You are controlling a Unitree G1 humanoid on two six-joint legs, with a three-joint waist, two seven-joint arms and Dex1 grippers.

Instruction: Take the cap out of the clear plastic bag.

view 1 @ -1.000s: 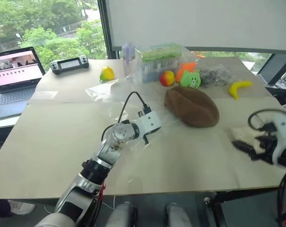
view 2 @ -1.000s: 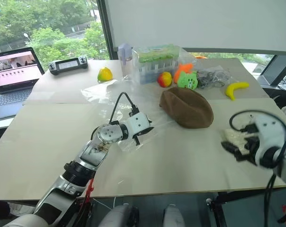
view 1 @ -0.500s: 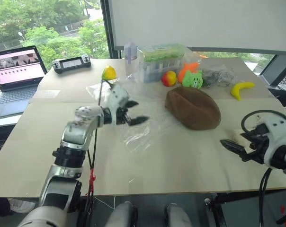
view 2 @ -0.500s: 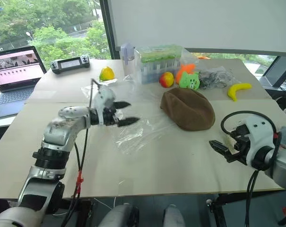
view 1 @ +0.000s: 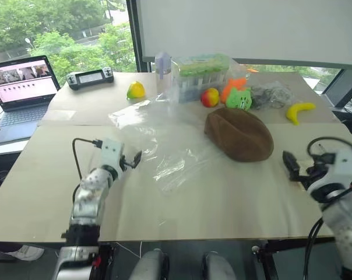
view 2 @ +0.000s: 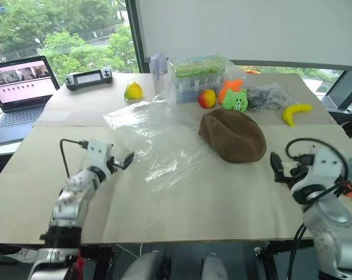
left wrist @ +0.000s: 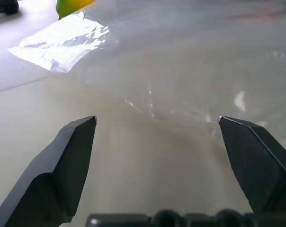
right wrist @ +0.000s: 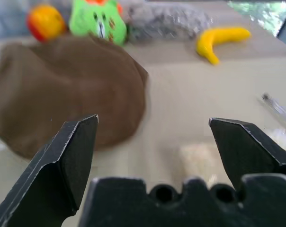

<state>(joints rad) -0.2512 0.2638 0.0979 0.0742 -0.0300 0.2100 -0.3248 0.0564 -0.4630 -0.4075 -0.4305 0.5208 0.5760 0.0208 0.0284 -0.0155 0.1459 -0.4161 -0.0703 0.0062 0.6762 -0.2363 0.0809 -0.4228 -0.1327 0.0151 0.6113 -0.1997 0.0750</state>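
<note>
Left hand point(view 1: 131, 161): level, fingers apart, empty, just beside the clear plastic bag point(view 1: 164, 143) lying flat on the surface point(view 1: 222, 198). Right hand point(view 1: 294, 168): level, fingers apart, empty. Cap point(view 1: 239, 133): outside the bag, resting on the surface beside it.

Soft matt cloth cap point(view 1: 239, 134), glossy crinkled thin-film clear plastic bag point(view 1: 164, 143)

Both arms out low, nothing held.
Left gripper point(view 1: 131, 161) hangs at the left with fingers spread wide; right gripper point(view 2: 276, 167) sits far right, fingers apart too, pointing forward.
</note>
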